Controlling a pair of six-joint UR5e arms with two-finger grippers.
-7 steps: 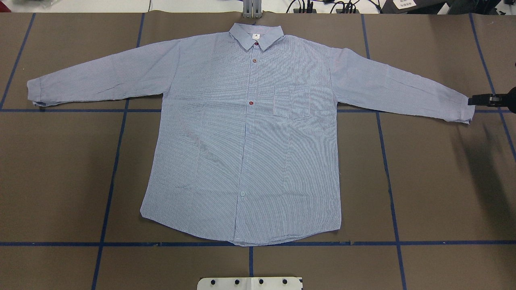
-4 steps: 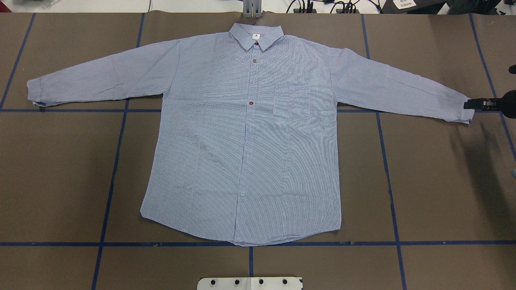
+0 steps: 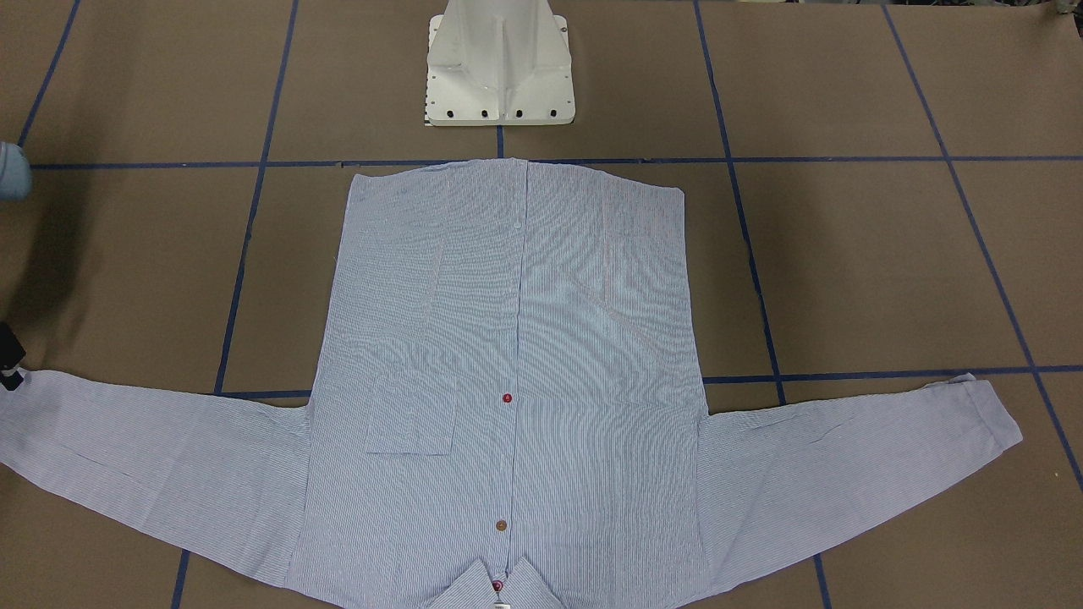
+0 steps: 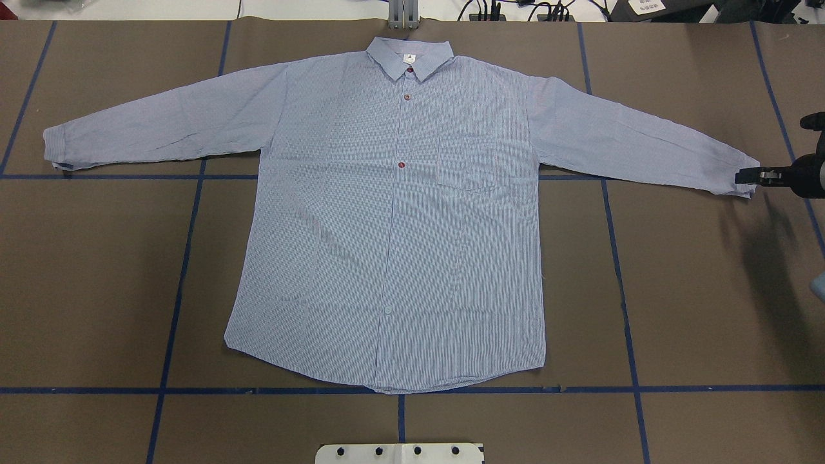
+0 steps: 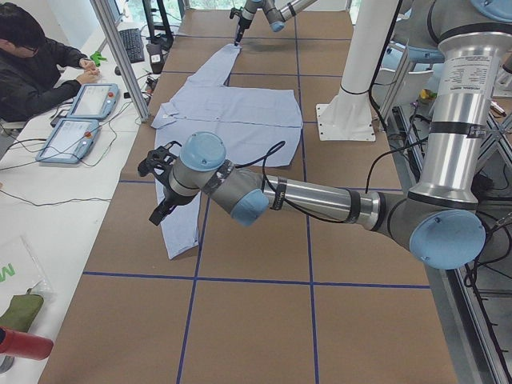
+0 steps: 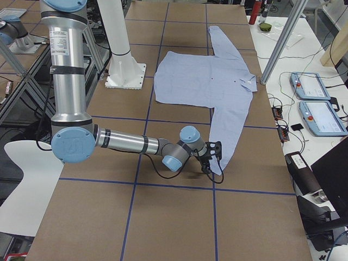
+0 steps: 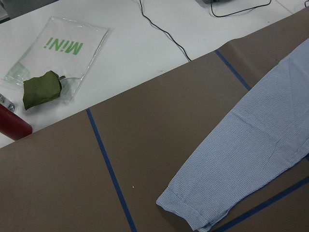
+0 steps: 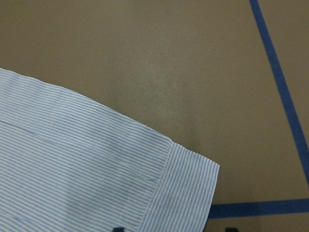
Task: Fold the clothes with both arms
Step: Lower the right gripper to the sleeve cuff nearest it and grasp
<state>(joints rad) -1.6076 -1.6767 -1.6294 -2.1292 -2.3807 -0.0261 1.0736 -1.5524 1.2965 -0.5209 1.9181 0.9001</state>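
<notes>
The light blue striped shirt (image 4: 399, 212) lies flat and face up on the brown table, sleeves spread and collar at the far edge; it also shows in the front view (image 3: 508, 338). My right gripper (image 4: 742, 175) is low at the end of the right sleeve. In the right wrist view its fingertips (image 8: 116, 229) stand apart on either side of the cuff (image 8: 183, 188), so it is open. My left gripper (image 5: 158, 192) hovers above the left sleeve's cuff (image 7: 193, 210). I cannot tell whether it is open or shut.
The white pedestal base (image 4: 399, 453) stands at the near table edge. Blue tape lines (image 4: 180, 270) cross the table. An operator (image 5: 32, 64) and teach pendants (image 5: 80, 120) are on the far side. A plastic bag (image 7: 53, 53) lies on the white bench beyond the left cuff.
My right gripper has come down onto the end of the right sleeve's cuff. The shirt has hardly moved.
</notes>
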